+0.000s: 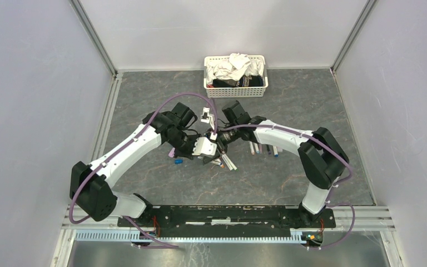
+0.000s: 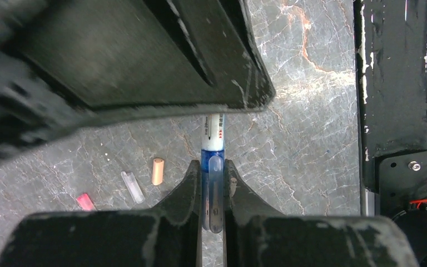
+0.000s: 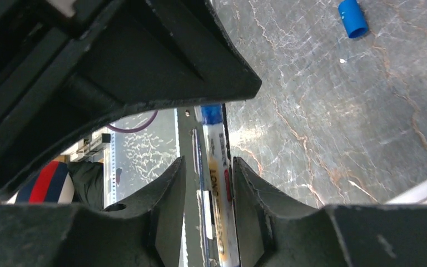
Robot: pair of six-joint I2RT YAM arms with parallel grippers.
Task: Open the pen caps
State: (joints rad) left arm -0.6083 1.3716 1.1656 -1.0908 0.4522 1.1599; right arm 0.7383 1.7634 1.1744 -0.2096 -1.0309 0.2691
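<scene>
Between the fingers of the left claw (image 2: 213, 168) I have one blue cap (image 2: 215, 194) pinched tight. It sits on one white pen (image 2: 216, 125) whose long axis runs straight ahead of the fingertips. Further out, my right claw (image 3: 208, 167) covers the far barrel, its fingers slightly spread around it. Left of the left claw lie three loose caps: one orange cap (image 2: 157, 171), one clear cap (image 2: 132, 187), one red cap (image 2: 85, 201).

grey marbled tabletop (image 1: 311, 111) — plain pale walls (image 1: 33, 83) on three sides, aluminium corner posts (image 1: 94, 39), even light
</scene>
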